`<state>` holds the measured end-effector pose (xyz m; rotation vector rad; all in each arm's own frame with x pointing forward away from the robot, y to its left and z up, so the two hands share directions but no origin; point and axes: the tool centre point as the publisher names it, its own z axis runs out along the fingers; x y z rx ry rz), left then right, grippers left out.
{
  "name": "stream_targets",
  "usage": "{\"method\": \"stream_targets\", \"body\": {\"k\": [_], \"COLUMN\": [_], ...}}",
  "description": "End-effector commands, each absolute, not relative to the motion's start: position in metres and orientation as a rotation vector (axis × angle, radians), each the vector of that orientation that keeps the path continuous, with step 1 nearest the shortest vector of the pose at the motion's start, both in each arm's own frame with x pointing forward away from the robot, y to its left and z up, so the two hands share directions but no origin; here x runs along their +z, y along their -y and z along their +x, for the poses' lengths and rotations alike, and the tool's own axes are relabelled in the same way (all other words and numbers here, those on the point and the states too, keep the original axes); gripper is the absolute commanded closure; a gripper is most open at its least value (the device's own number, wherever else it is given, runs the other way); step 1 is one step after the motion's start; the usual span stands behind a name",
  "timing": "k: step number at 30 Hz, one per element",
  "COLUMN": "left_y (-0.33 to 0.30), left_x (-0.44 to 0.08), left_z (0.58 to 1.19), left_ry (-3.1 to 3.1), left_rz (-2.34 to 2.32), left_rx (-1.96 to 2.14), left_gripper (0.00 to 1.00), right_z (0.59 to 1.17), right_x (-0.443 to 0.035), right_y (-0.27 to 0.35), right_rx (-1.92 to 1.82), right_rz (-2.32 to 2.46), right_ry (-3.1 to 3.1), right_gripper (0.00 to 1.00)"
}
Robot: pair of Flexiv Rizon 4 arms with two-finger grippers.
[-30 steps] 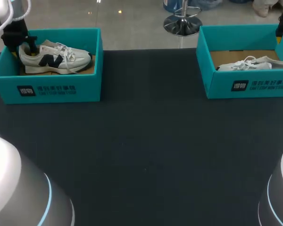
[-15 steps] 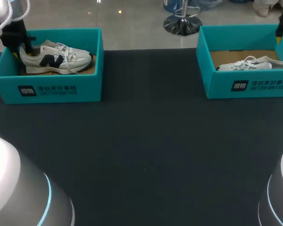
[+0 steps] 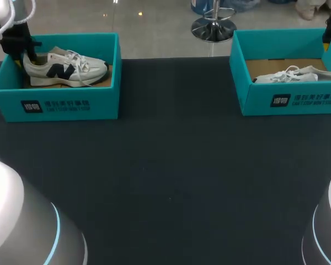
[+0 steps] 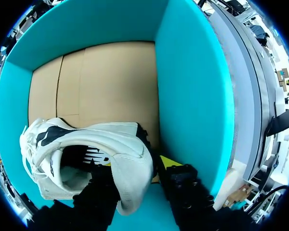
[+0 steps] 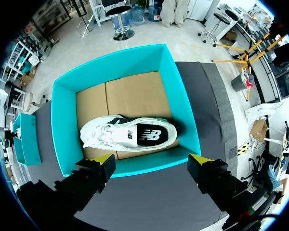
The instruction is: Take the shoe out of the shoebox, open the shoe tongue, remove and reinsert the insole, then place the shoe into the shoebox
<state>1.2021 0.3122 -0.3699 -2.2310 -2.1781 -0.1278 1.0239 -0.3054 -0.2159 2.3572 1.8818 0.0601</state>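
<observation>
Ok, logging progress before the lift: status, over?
Left gripper shut on heel of white sneaker, inside left shoebox. Right gripper open, above second sneaker in right shoebox. Shoebox wall close beside left gripper.

Head view: sat high behind the robot and faced down and forward across the black cloth-topped table (image 3: 171, 165). It was far enough off to take in both the left teal cardboard shoebox (image 3: 71, 105) and the right teal cardboard shoebox (image 3: 289, 102).
Left wrist view: looked straight down past the left gripper (image 4: 139, 178) into the left shoebox, so near that the walls and brown floor filled it.
Right wrist view: looked down past the right gripper (image 5: 151, 163) from higher up, with the right shoebox's whole rim in view.
Shared, head and left wrist: the left shoebox and the left white lace-up sneaker (image 3: 63, 67).
Shared, head and right wrist: the right shoebox and the right white lace-up sneaker (image 3: 289, 74).
</observation>
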Motion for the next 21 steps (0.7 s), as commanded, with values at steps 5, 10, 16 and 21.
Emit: {"method": "stream_targets", "body": {"k": [5,10,16,21], "left_y": [-0.314,-0.314,-0.314,-0.314], "left_x": [-0.361,-0.355,-0.343,-0.327], "left_z": [1.205,1.205,1.202,1.198], "left_ry": [2.168,2.176,2.163,2.154], "left_rz": [-2.218,-2.208,-2.207,-2.222], "left_rx": [-0.092,-0.083,-0.088,-0.074], "left_gripper": [0.81,0.97,1.00,1.00], "right_z": [1.023,1.023,1.023,1.023], "right_x": [-0.216,-0.216,-0.216,-0.216], "right_y": [0.306,0.306,0.306,0.306], "right_rx": [0.061,0.061,0.061,0.061], "right_rz": [2.357,2.357,2.357,2.357], "right_ry": [-1.881,-1.881,-1.881,-1.881], "right_gripper": [0.00,0.00,0.00,0.00]}}
